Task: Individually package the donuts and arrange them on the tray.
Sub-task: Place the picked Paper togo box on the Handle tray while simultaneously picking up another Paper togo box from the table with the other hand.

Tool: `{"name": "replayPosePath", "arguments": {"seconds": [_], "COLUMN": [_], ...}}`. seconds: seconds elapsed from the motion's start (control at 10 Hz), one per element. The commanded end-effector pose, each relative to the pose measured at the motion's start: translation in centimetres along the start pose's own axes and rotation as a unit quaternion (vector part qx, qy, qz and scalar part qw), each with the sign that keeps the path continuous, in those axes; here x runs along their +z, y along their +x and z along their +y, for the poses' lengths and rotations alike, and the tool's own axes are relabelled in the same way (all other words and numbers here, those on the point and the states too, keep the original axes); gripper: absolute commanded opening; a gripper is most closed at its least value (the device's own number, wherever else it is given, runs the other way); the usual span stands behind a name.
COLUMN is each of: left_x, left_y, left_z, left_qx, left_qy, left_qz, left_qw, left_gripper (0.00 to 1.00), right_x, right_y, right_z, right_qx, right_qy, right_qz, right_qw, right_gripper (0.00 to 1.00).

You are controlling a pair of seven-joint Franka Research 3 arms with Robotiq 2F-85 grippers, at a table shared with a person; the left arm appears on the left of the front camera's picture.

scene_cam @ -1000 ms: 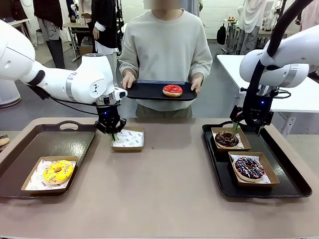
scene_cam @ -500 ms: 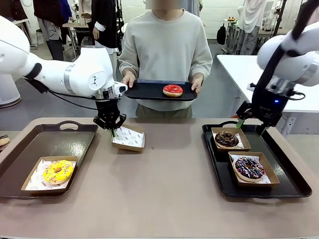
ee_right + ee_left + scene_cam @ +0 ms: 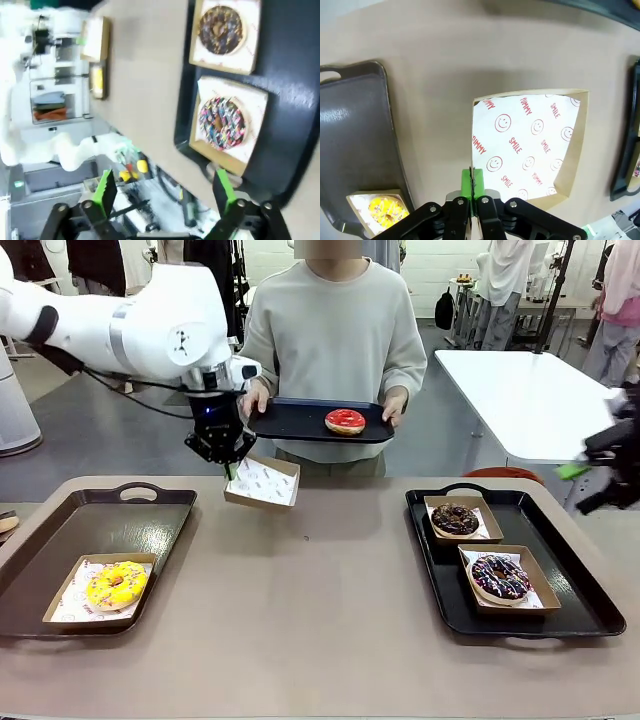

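Observation:
My left gripper [image 3: 230,466] [image 3: 474,186] is shut on the rim of an empty brown box [image 3: 263,482] [image 3: 527,148] lined with smiley-print paper, holding it tilted above the table. The person holds a small black tray [image 3: 300,422] with the red-iced donut [image 3: 345,421] on it, just behind the box. On the left tray [image 3: 110,525] the yellow donut [image 3: 116,585] [image 3: 385,210] lies in its box. The chocolate donut [image 3: 455,518] [image 3: 220,29] and the sprinkled purple-brown donut [image 3: 499,576] [image 3: 221,123] lie boxed on the right tray [image 3: 580,585]. My right gripper [image 3: 590,472] [image 3: 165,192] is open at the far right, off the tray.
A white table [image 3: 520,390] stands behind on the right. The tan table top [image 3: 320,620] between the two trays is bare. The person's hands [image 3: 257,400] grip both ends of the small tray.
My left gripper has lifted the empty box off the table and up toward the person's tray. My right arm has swung away from the right tray to the far right.

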State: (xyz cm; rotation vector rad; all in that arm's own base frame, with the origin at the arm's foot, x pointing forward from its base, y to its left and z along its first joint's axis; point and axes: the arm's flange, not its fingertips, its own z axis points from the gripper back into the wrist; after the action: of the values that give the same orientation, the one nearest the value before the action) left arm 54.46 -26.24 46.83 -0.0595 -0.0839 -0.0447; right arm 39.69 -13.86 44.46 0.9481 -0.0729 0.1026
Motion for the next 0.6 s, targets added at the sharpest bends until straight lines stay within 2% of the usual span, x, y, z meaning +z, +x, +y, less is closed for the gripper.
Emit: {"name": "replayPosePath", "arguments": {"seconds": [0.0,0.3,0.5], "left_x": [1.3,3.1,3.1], "left_y": [0.7,1.1,1.5], "left_z": [-1.1,-3.0,-4.0], "left_qx": [-0.010,-0.012,-0.018], "left_qy": [0.010,0.019,0.024], "left_qz": [-0.005,-0.015,-0.017], "left_qw": [1.000,1.000,0.999], "left_gripper": [0.00,0.00,0.00], "right_x": [2.9,6.0,6.9], "right_y": [-1.7,-5.1,-6.6], "right_z": [-4.4,-10.4,-13.4], "right_qx": [0.000,-0.050,-0.077], "right_qy": [0.092,0.173,0.209], "right_qz": [-0.032,-0.122,-0.165], "right_qw": [0.995,0.976,0.961], "right_gripper": [1.00,1.00,1.00]}}
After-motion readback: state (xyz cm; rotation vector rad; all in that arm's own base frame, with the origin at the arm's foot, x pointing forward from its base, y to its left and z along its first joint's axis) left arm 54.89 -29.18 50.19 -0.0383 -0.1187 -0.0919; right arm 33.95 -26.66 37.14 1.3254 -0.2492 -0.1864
